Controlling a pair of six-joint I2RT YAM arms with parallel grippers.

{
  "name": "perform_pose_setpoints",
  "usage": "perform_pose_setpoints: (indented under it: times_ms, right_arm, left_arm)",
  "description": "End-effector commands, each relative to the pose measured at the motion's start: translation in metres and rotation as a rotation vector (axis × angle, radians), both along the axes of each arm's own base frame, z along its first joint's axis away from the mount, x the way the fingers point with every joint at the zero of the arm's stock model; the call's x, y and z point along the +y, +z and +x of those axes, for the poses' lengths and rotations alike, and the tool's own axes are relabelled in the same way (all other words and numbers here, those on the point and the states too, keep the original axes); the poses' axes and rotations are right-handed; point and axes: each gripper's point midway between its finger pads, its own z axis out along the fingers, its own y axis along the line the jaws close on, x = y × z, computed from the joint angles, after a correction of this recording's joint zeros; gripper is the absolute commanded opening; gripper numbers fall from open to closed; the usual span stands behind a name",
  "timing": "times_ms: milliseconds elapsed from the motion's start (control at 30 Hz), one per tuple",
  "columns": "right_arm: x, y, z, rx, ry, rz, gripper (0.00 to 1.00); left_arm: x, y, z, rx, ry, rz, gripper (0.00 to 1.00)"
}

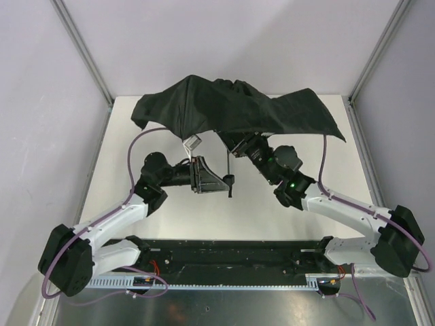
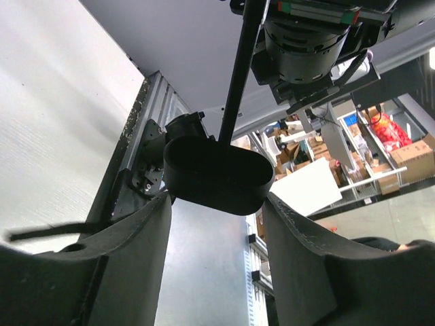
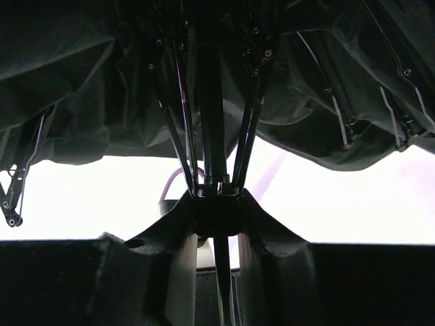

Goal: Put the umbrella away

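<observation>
The umbrella (image 1: 231, 109) hangs half-open over the back of the table, its black canopy drooping. Its thin shaft (image 1: 231, 163) runs down to the small handle (image 1: 231, 180). My right gripper (image 1: 240, 147) sits under the canopy, shut on the sliding collar (image 3: 217, 212) where the ribs meet the shaft. My left gripper (image 1: 221, 178) is beside the handle. In the left wrist view the oval handle (image 2: 214, 173) lies right at the tips of the open left gripper (image 2: 217, 204), with the shaft (image 2: 238, 75) rising from it. Whether its fingertips (image 2: 146, 238) touch the handle I cannot tell.
The white table (image 1: 136, 163) is fenced by grey walls and aluminium posts (image 1: 85, 54). The left arm's small white wrist camera sits under the canopy's left side. Purple cables (image 1: 136, 146) loop off both arms. The right arm's wrist (image 2: 306, 47) is close above the handle.
</observation>
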Motion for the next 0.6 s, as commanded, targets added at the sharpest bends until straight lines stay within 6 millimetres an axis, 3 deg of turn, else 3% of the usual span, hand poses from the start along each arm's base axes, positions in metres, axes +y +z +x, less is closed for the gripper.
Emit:
perform_pose_setpoints:
  times_ms: [0, 167, 367, 400, 567]
  right_arm:
    - [-0.022, 0.054, -0.025, -0.123, -0.033, 0.086, 0.00]
    - [-0.029, 0.049, -0.031, -0.129, -0.046, 0.061, 0.00]
    - [-0.037, 0.049, -0.043, -0.145, -0.025, 0.060, 0.00]
    - [-0.039, 0.047, -0.045, -0.142, -0.021, 0.062, 0.00]
    - [-0.045, 0.036, -0.054, -0.108, -0.007, 0.072, 0.00]
  left_arm:
    - [-0.007, 0.007, 0.010, -0.069, 0.016, -0.005, 0.59]
    - [-0.019, 0.024, -0.003, -0.129, -0.068, -0.026, 0.71]
    - [-0.031, 0.014, -0.005, -0.100, -0.085, -0.008, 0.67]
    - [-0.033, 0.013, -0.005, -0.100, -0.088, -0.005, 0.64]
    - [-0.036, 0.021, -0.001, -0.120, -0.075, -0.016, 0.24]
